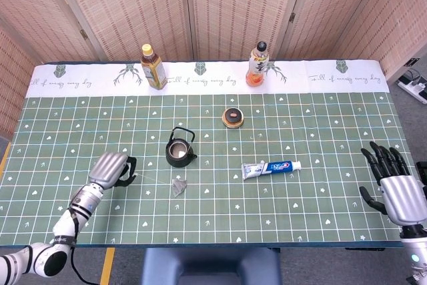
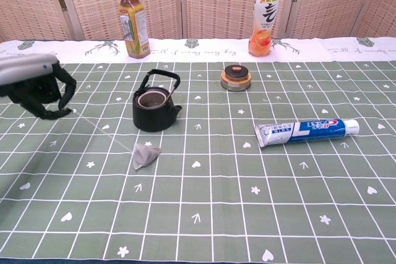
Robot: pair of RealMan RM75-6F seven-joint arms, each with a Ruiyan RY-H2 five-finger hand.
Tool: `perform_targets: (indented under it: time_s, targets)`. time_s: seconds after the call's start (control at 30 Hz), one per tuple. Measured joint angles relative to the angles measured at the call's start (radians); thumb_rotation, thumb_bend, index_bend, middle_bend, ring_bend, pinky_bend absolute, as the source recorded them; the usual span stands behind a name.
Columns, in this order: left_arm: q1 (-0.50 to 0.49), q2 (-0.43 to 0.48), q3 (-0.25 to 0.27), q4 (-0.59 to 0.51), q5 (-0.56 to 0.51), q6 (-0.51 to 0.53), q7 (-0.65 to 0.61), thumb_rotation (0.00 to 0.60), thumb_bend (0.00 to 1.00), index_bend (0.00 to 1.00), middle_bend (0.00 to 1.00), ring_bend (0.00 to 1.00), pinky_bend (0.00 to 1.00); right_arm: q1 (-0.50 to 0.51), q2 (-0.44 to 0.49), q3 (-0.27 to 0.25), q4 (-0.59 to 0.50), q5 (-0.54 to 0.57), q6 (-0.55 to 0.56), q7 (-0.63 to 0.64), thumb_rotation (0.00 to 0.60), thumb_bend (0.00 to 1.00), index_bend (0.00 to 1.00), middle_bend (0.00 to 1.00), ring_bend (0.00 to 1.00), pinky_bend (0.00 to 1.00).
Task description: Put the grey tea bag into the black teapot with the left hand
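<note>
The grey tea bag [image 1: 178, 187] [image 2: 144, 155] lies on the green cloth just in front and left of the black teapot [image 1: 180, 151] [image 2: 153, 107], whose lid is off. A thin white string runs taut from the bag up and left to my left hand [image 1: 112, 168] [image 2: 38, 88]. That hand is raised above the table, fingers curled, pinching the string's end. My right hand [image 1: 393, 185] hovers at the table's right front edge with fingers spread and nothing in it.
The teapot lid [image 1: 232, 117] [image 2: 236, 77] sits behind and right of the pot. A toothpaste tube [image 1: 271, 167] [image 2: 306, 131] lies to the right. Two drink bottles [image 1: 153, 67] [image 1: 257, 64] stand at the back on the white strip.
</note>
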Motion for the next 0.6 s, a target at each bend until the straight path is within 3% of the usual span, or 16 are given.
perform_targets:
  time_s: [0.23, 0.6]
  targets:
    - [0.019, 0.096, -0.063, -0.117, 0.03, 0.104, -0.008, 0.6, 0.47, 0.69, 1.0, 1.0, 1.0, -0.003, 0.005, -0.004, -0.004, -0.008, 0.006, 0.005, 0.6, 0.36, 0.0, 0.0, 0.0, 0.0]
    - [0.017, 0.201, -0.134, -0.253, 0.039, 0.164, 0.037, 0.6, 0.49, 0.69, 1.0, 1.0, 1.0, -0.01, 0.008, -0.001, -0.01, -0.006, 0.02, 0.011, 0.6, 0.36, 0.0, 0.0, 0.0, 0.0]
